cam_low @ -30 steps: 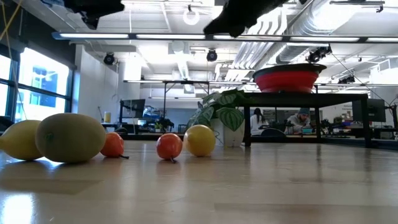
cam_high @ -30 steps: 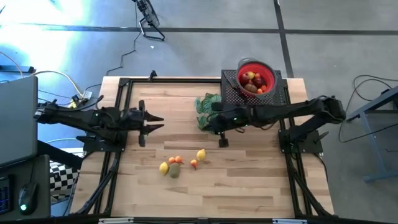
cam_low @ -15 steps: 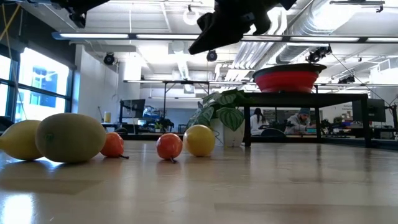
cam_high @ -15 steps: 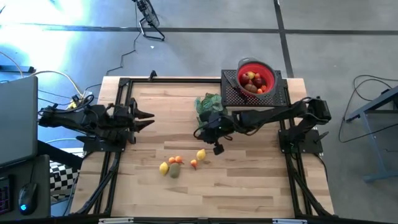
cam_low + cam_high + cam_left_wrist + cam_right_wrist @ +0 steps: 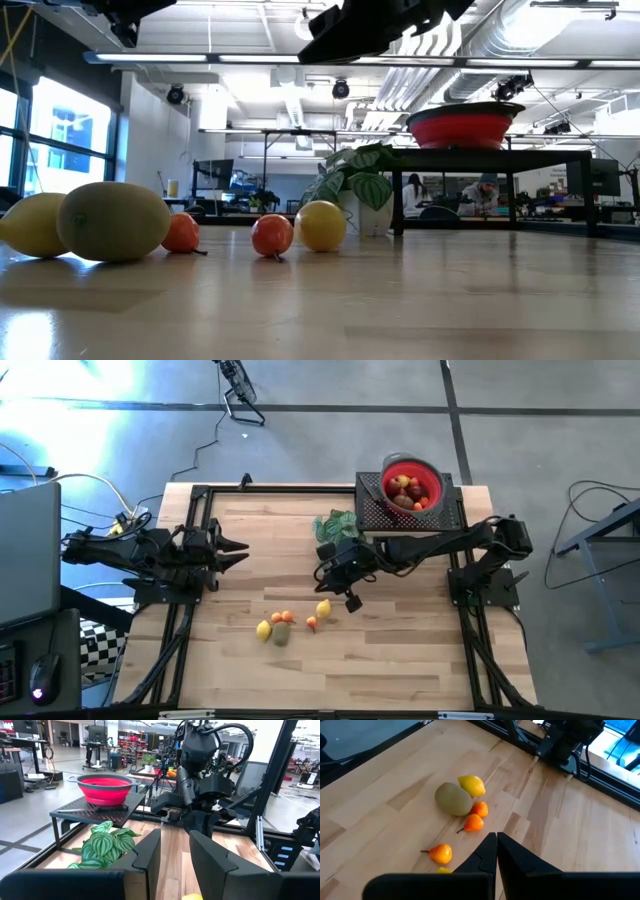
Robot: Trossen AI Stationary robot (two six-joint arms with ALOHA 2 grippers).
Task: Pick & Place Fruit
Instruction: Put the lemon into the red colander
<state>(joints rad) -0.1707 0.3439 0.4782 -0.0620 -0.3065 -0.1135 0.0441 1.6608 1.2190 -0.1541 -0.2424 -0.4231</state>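
Several small toy fruits lie loose on the wooden table, near its front middle: a lemon [image 5: 323, 609], a second lemon [image 5: 263, 629], a brown-green piece [image 5: 281, 633] and small orange pieces [image 5: 282, 617]. More fruit [image 5: 405, 490] sits in the red bowl [image 5: 432, 478] at the far right. My right gripper [image 5: 322, 573] hangs shut and empty above the table, just beyond the loose fruit, slanting down toward it [image 5: 453, 799]. My left gripper [image 5: 246, 551] stays level at the table's left side, open with nothing between its fingers [image 5: 150, 851].
The bowl stands on a raised black perforated stand [image 5: 448, 512]. A green leafy sprig [image 5: 335, 525] lies beside it, right behind my right gripper. Black frame rails run along the table's left [image 5: 190, 540] and right sides. Bare wood lies in front of the fruit.
My right gripper has moved toward the table's left and near edge, sinking a little toward the loose fruit, and has rolled about its own line. My left gripper has drawn back toward the table's left edge. The fruit has not moved.
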